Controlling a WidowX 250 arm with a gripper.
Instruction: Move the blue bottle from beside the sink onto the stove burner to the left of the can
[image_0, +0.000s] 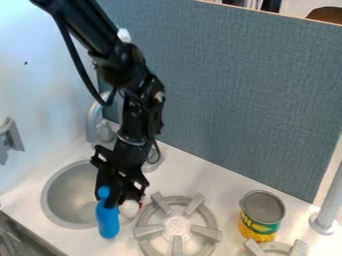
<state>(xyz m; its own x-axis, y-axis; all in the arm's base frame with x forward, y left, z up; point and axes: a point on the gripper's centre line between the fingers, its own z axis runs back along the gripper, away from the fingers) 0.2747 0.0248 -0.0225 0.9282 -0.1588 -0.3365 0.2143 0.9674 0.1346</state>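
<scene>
And here's the black two-finger end effector (115, 201), hanging low over the front right side of the round grey metal sink (65, 197), right up against an elongated, smooth blue object (107, 220). That blue piece is upright, its narrower top at the end effector, its wider body in front of the sink's right rim as we see it. Is it clamped? I can't tell, nor whether the grasping part is apart or together. It looks like close handling at the object; any lift from here calls for a secure hold and clearance from the rim. Just right sits a small whitish, rounded item (129, 208), partly hidden, then the grey toy burner (204, 231). Farther right, on the white surface (230, 183), stands an open-looking can with a yellow-and-green label (262, 212).
</scene>
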